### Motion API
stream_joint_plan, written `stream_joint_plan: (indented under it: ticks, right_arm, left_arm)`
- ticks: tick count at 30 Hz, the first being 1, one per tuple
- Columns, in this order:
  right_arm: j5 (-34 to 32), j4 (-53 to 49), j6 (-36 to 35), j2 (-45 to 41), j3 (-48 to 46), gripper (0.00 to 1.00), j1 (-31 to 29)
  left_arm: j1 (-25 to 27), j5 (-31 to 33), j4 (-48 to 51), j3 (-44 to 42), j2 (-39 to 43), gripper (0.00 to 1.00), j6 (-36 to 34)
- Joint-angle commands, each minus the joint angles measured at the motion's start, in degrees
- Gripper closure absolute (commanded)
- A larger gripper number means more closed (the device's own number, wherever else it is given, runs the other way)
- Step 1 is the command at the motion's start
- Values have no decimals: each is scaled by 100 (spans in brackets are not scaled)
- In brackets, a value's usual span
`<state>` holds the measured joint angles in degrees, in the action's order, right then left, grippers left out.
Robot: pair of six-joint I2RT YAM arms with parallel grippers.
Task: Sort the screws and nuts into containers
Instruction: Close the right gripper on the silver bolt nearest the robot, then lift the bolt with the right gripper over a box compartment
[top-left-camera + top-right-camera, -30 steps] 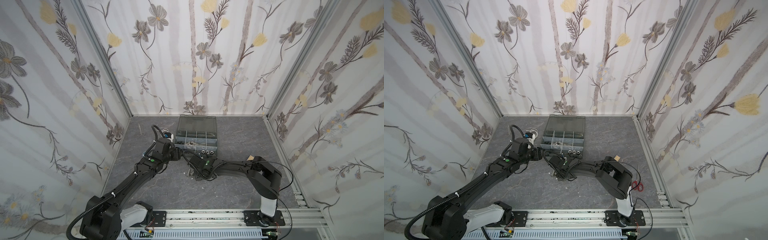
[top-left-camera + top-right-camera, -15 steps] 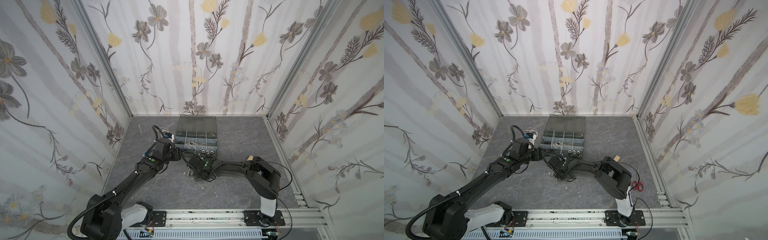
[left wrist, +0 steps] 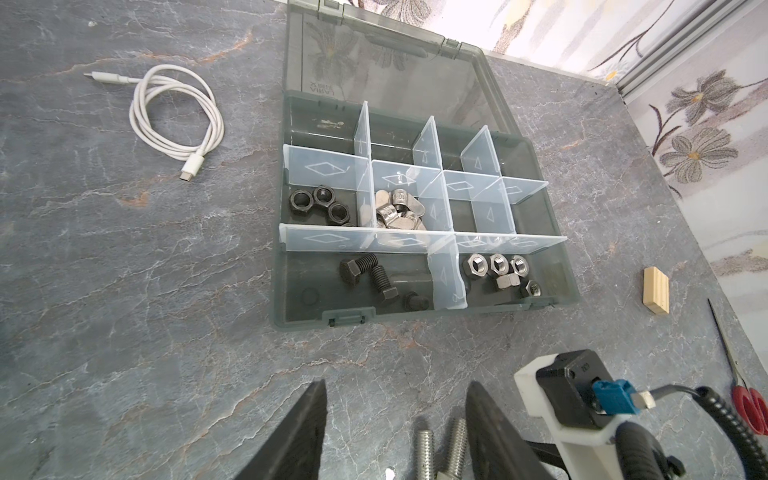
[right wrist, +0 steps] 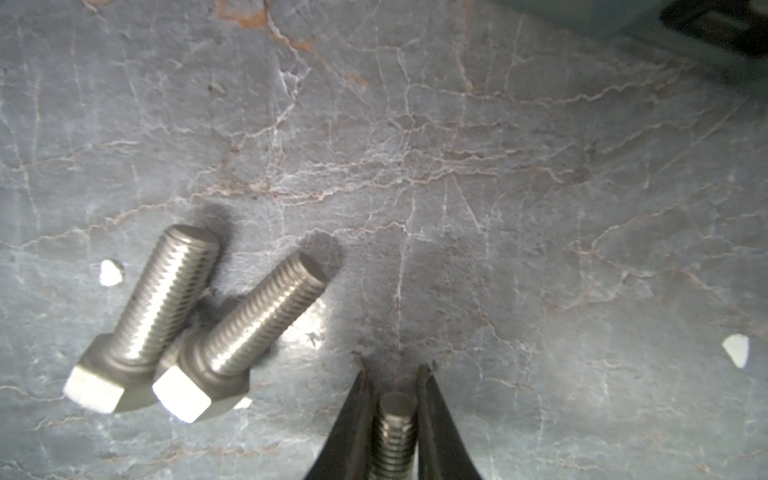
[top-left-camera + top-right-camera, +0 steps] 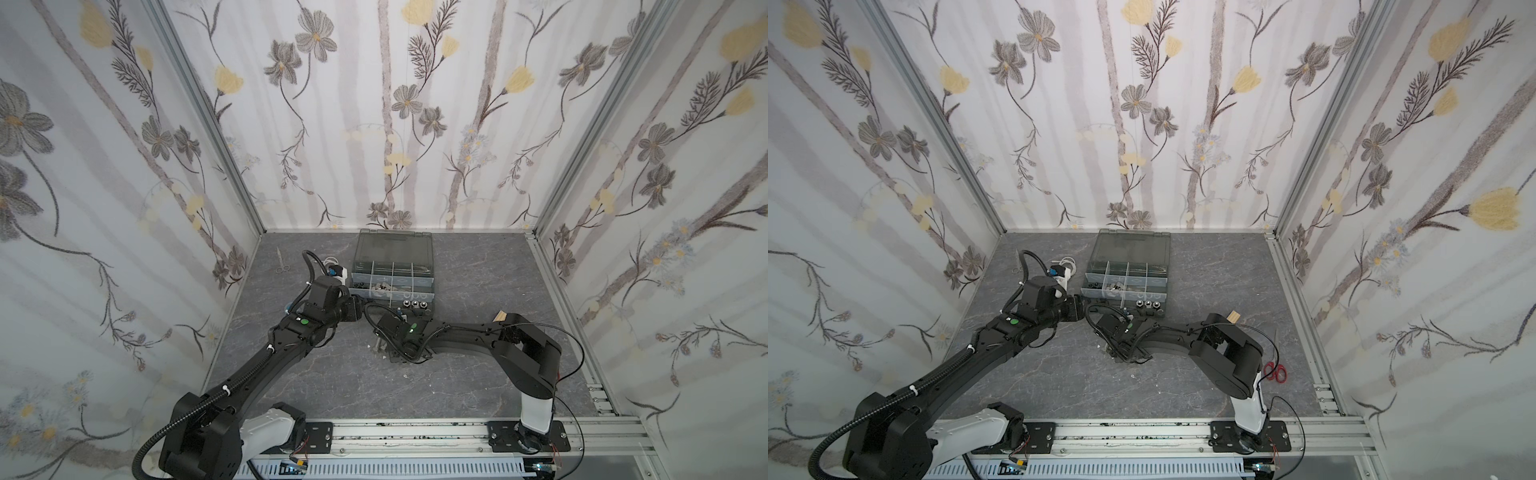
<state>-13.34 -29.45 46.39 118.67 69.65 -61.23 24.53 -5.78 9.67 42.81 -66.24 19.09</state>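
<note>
So in both top views the dark grey organizer case (image 5: pixel 392 249) (image 5: pixel 1133 248) sat open toward 12 o'clock on the grey table (image 5: pixel 340 386), lid flipped back. The left gripper (image 5: pixel 353 311) (image 5: pixel 1076 310) hung just off the case's 8 o'clock corner. The right gripper (image 5: pixel 386 353) (image 5: pixel 1116 353) was down near the table at about 6 o'clock from the case, apart from it. A wooden block (image 5: pixel 500 328) lay at roughly 4 o'clock from the case, with red scissors (image 5: pixel 1275 371) further out that way. From up there I couldn't tell how either set of fingers stood.

Left wrist view: the left gripper (image 3: pixel 395 386) had its fingers (image 3: pixel 307 432) partway apart, nothing pinched, with two loose silver bolts (image 3: pixel 424 453) on the table beneath. Inside the case (image 3: pixel 277 291), the row by the latch held black bolts (image 3: pixel 357 268) in one compartment and silver hex nuts (image 3: pixel 498 264) in the next. The middle row held black nuts (image 3: pixel 303 202) and, right beside them, silver wing nuts (image 3: pixel 397 212). A white USB cable (image 3: pixel 174 120) lay coiled near the case, not touching it.

Right wrist view: the right gripper (image 4: pixel 392 374) was pinched narrow on the threaded shank of a held silver bolt (image 4: pixel 395 436), low over the table. The two loose silver bolts (image 4: pixel 249 328) lay just beside it, heads touching and shanks splayed apart.
</note>
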Motion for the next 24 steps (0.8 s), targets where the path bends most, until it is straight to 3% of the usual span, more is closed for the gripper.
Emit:
stream_joint_plan:
  ticks: [1,13,24]
  right_arm:
    - [-75,58,81,32,40,84,-12]
    - [-100,352,218,-342,-215,90,-5]
    - [-216,404,-281,-740,197,90,454]
  left_arm:
    - [-10,46,-97,-9,14,44,24]
    - [-18,14,-100,8,41,44,68]
    - [-18,23,-105,43,-3,44,34]
